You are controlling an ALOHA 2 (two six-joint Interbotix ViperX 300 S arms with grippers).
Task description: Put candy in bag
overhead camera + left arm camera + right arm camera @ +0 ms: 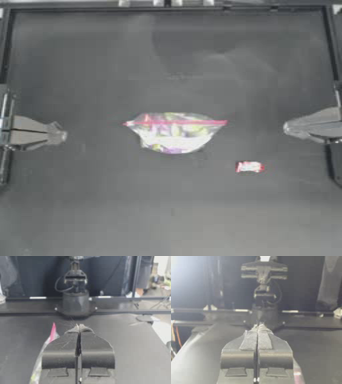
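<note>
Closest to the wrist lenses stand the grippers' own dark jaws, pressed together in both wrist views with nothing between them. At the table's left edge sits the left gripper [60, 135], drawn back, tips pointing toward the middle of the dark table [100, 210]. Its wrist view shows its jaws closed on nothing [79, 328]; beside them a pink strip of the bag [52, 332] rises into view, and beyond them the other arm's base stands at the far edge.

Ahead of the left gripper, well apart from its tips, lies the bag [175, 132], a clear plastic zip bag resting flat near the table's middle. The pink-red strip [177, 122] along its mouth runs crosswise on the side away from the candy; green, yellow and pink contents show through the plastic.

Between the bag and the right gripper, off to one side of the line joining them, lies the candy [248, 167], a small red-wrapped sweet with a white middle. It rests on the bare table, near the bag but not touching it, outside the bag.

At the table's right edge sits the right gripper [288, 129], also drawn back, jaws closed and empty [258, 327], facing the bag and well apart from the candy.
</note>
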